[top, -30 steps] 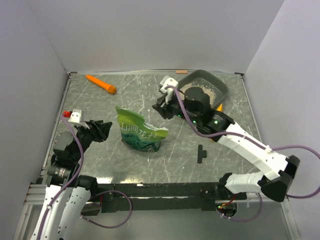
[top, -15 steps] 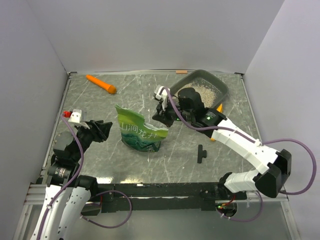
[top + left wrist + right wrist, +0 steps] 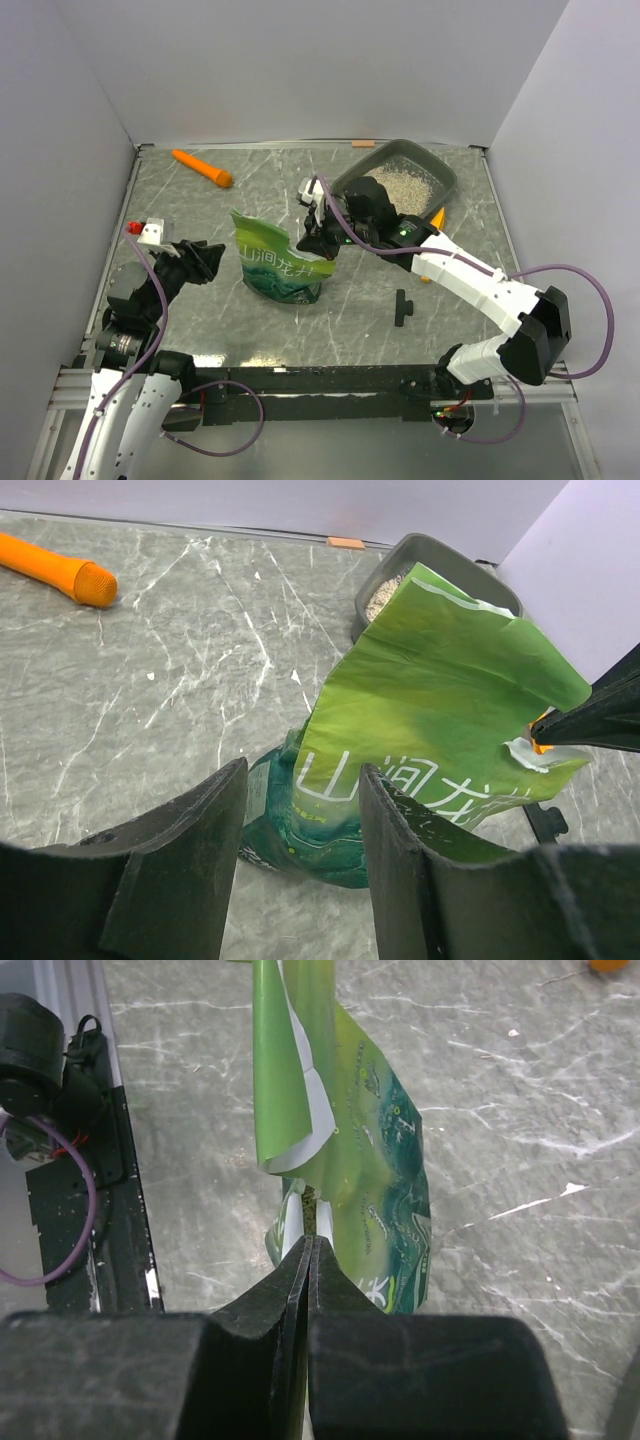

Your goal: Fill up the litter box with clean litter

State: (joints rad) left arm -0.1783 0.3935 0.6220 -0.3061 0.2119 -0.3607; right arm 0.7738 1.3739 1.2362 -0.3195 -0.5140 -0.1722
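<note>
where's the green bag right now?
Top view: the green bag stands left of centre, between the open left gripper and the right gripper, whose shut tips reach its top edge. The litter box lies beyond it, far right.

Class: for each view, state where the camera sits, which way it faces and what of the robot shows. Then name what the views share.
Top external: above and behind the bases, looking down on the table; the left arm and right arm show.
Left wrist: on the left arm, facing across the table to the green bag and litter box; the open left gripper shows.
Right wrist: on the right arm, looking down the shut right gripper at the bag.
Shared: all three see the bag.
</note>
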